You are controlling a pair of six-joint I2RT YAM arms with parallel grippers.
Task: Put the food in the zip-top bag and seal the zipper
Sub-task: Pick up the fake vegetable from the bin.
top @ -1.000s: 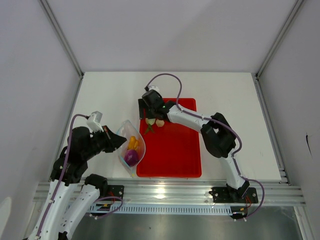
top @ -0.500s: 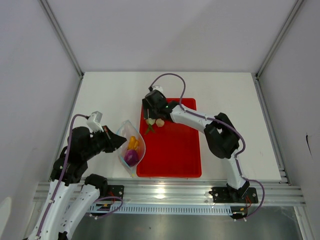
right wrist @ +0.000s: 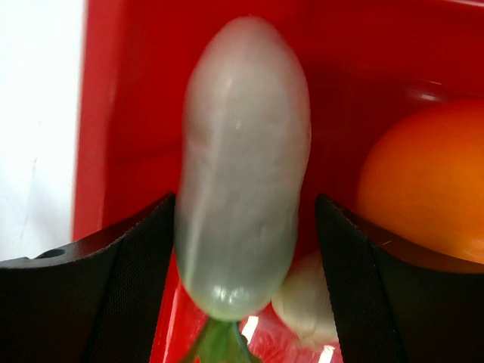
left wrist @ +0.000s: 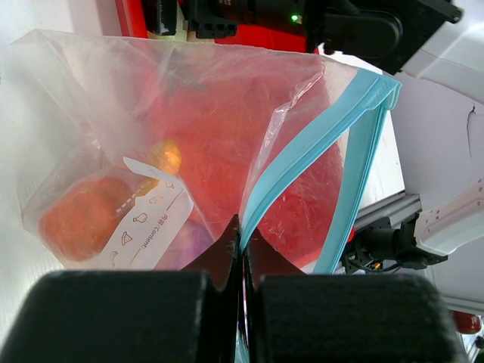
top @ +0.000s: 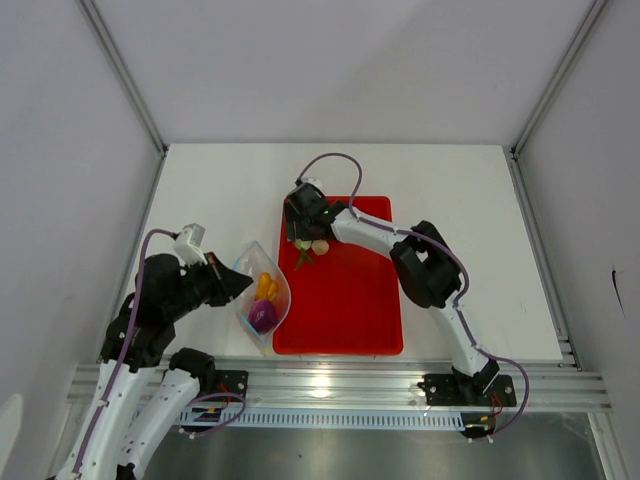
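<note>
Red tray [top: 350, 310]: on the desk [top: 450, 180]; holds radish [right wrist: 242, 151], orange [right wrist: 423, 181], garlic [right wrist: 306, 302]. I judge three left to bag.
Zip-top bag [top: 255, 258]: beside tray; onion [top: 263, 316] and orange-yellow pieces [top: 266, 287] inside, count blurred by plastic.
Left claw [left wrist: 240, 242]: pinched shut on the zipper [left wrist: 318, 136], mouth unsealed.
Right claw [right wrist: 242, 219]: parted astride the radish; I see no firm grip.

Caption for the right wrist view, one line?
Right hand straddles a white toy radish in the red plastic tray, beside a round orange and white garlic.

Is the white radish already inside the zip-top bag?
No, the white radish sits between the right gripper's fingers, over the red tray.
</note>
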